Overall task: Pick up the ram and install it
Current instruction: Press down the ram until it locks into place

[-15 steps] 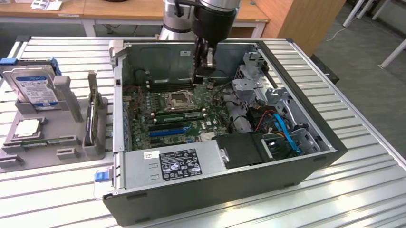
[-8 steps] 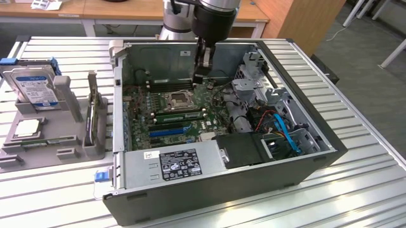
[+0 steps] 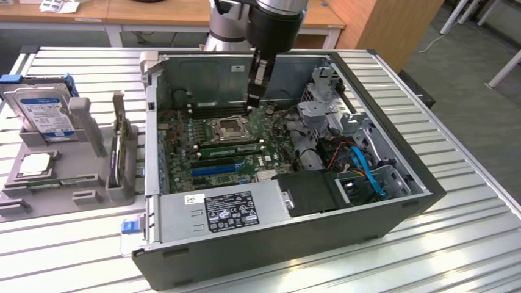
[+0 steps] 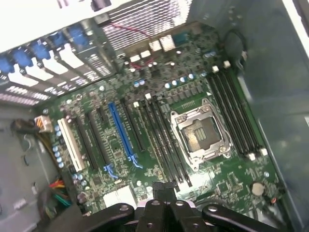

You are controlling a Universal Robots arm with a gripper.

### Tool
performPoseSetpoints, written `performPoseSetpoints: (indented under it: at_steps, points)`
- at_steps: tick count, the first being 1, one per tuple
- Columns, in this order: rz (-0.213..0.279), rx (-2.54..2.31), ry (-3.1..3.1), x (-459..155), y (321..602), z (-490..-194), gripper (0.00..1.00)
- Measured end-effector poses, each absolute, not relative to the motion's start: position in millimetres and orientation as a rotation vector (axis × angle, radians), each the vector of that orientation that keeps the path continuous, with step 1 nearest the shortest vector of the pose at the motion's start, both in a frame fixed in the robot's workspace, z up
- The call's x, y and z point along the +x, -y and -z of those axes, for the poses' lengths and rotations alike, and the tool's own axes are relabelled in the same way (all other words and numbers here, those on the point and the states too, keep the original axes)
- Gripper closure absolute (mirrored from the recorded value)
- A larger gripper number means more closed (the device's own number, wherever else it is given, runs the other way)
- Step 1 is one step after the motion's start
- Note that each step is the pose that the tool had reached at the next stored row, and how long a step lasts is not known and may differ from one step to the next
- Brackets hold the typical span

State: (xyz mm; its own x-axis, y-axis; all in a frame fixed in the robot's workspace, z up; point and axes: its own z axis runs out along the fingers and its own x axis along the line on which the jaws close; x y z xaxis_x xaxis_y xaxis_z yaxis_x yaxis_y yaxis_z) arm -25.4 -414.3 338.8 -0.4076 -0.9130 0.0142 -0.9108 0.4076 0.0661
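Jaws are shut tight, tips together, and we can't make out anything pinched between them. We see the gripper (image 3: 254,107) hanging tip-down inside the open PC case (image 3: 407,201), over the back part of the board near the case's rear wall. In the wrist view the gripper (image 4: 164,187) shows as dark linkage w/ the tips meeting over the near edge of the motherboard (image 4: 120,116).

Just beside the tips sits the CPU socket (image 3: 229,127), metal frame, empty middle. Black memory slots (image 4: 164,140) run along one side of it, more slots (image 4: 236,111) along the other.

We place the ram (image 3: 232,147) as the green stick w/ dark chips lying along the slots on the socket's front side, apart from the gripper. Whether it's fully seated we can't tell.

Further out: a blue expansion slot (image 4: 120,130), a white slot (image 4: 72,145), the power supply (image 3: 224,210) at the case front w/ a label, and blue cables (image 3: 366,171) on the exterior view's right. Outside the case, on the exterior view's left, a grey holder (image 3: 82,152) carries a hard drive (image 3: 45,113). All of it stands on a ribbed metal table (image 3: 456,244).
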Motion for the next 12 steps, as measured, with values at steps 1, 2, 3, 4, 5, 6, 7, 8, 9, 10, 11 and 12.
performPoseSetpoints:
  at_steps: [1,2,3,4,5,6,7,8,9,10,11,12]
  points:
    - [0.074,1.66,2.61,-25.4,414.4,-338.8,0.89]
    - [0.075,1.637,2.625,-25.5,414.3,-338.8,0.89]
    - [0.076,1.614,2.64,-25.5,414.3,-338.8,0.89]
    - [0.077,1.589,2.655,-25.4,414.3,-338.8,0.89]
    - [0.077,1.566,2.669,-25.4,414.3,-338.8,0.89]
    - [0.078,1.542,2.684,-25.4,414.4,-338.8,0.89]
    - [0.078,1.519,2.698,-25.4,414.3,-338.8,0.89]
    - [0.079,1.495,2.712,-25.4,414.3,-338.8,0.89]
    - [0.08,1.471,2.725,-25.4,414.3,-338.8,0.89]
    - [0.08,1.444,2.74,-25.4,414.3,-338.8,0.89]
    - [0.081,1.42,2.753,-25.4,414.3,-338.8,0.89]
    - [0.082,1.396,2.766,-25.4,414.3,-338.8,0.89]
